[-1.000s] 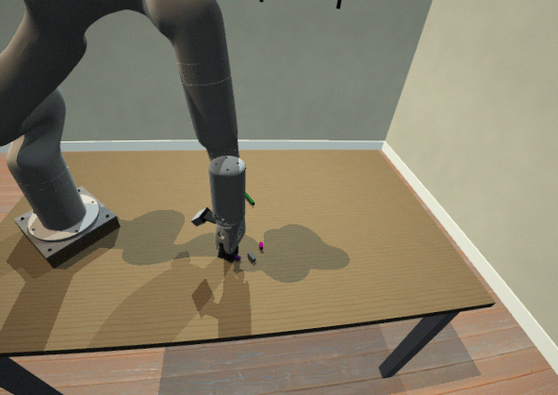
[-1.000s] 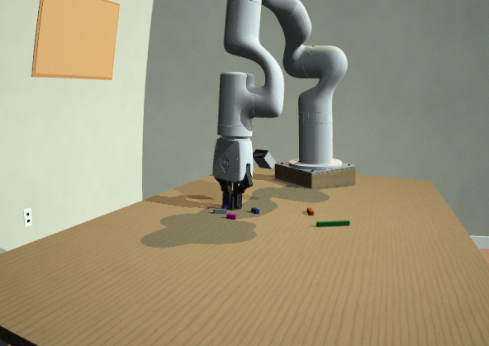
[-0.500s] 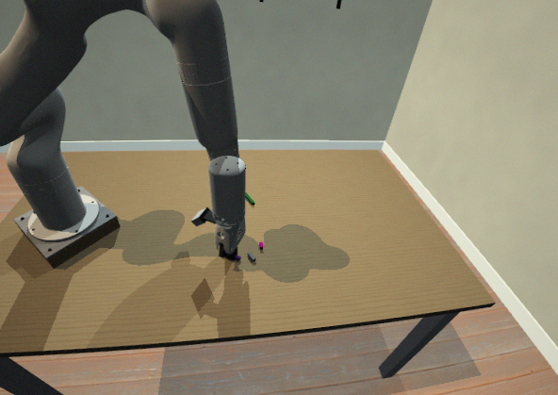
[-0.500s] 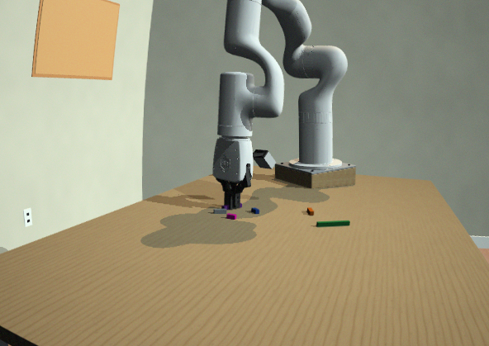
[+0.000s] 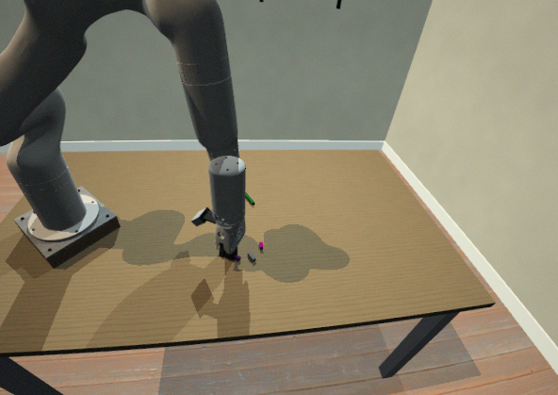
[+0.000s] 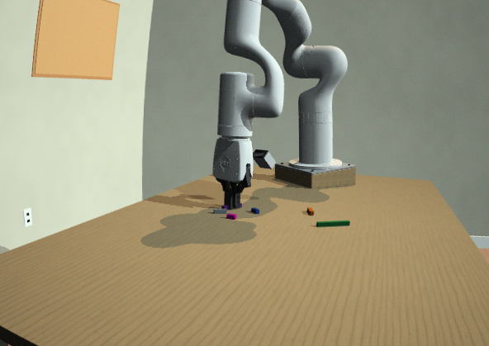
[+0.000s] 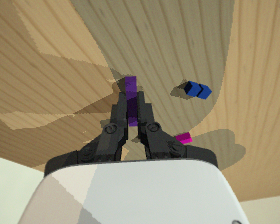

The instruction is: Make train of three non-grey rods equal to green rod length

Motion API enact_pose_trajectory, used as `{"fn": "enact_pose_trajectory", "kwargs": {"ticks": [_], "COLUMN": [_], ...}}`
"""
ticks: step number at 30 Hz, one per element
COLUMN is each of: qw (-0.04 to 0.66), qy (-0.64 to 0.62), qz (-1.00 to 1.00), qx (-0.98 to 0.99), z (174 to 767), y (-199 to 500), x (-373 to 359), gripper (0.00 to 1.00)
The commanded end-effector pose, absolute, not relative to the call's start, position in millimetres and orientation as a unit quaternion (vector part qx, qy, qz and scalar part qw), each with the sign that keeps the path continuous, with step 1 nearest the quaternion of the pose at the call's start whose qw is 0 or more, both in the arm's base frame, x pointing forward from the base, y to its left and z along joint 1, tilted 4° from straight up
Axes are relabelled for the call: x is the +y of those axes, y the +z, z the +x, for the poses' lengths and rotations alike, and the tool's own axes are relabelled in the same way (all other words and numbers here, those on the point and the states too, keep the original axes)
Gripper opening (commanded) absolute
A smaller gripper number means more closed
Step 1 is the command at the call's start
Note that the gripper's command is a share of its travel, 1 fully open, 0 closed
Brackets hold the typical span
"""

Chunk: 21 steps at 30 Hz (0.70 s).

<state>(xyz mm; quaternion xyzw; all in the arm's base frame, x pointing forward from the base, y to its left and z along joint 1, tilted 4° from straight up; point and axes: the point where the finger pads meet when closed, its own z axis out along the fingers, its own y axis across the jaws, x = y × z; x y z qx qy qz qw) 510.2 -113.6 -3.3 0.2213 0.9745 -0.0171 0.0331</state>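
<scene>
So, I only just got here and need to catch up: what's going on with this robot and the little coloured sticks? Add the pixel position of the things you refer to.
The arm's gripper (image 5: 230, 255) (image 6: 232, 206) (image 7: 132, 102) is down at the table, its fingers closed on the purple rod (image 5: 237, 257) (image 6: 225, 207) (image 7: 131, 82). The blue pieces (image 6: 255, 210) (image 7: 193, 90), seemingly two set end to end, lie apart from it, so the three-rod train looks unfinished. Magenta, grey, orange and green rods lie separately on the table.

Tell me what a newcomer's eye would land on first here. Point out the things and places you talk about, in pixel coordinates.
The big grey robot arm (image 5: 207, 66) (image 6: 268, 91) comes first, towering over the wooden table (image 5: 330, 203) (image 6: 248, 293). Next, the purple rod (image 7: 131, 84) between the dark fingers of its gripper (image 5: 229, 256) (image 6: 232, 207) (image 7: 132, 102), then the green rod (image 5: 250, 199) (image 6: 333, 224), off by itself in front of the orange one (image 6: 310, 211).
</scene>
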Motion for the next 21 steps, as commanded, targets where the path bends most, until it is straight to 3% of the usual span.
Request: {"fn": "enact_pose_trajectory", "kwargs": {"ticks": [1,21], "qw": [0.034,0.034], "qy": [-0.017,-0.017], "qz": [0.221,0.221], "qx": [0.974,0.974], "z": [511.1,510.8], "y": [-2.7,1.9], "x": [-113.7,-113.5], "gripper": [0.04,0.04]}}
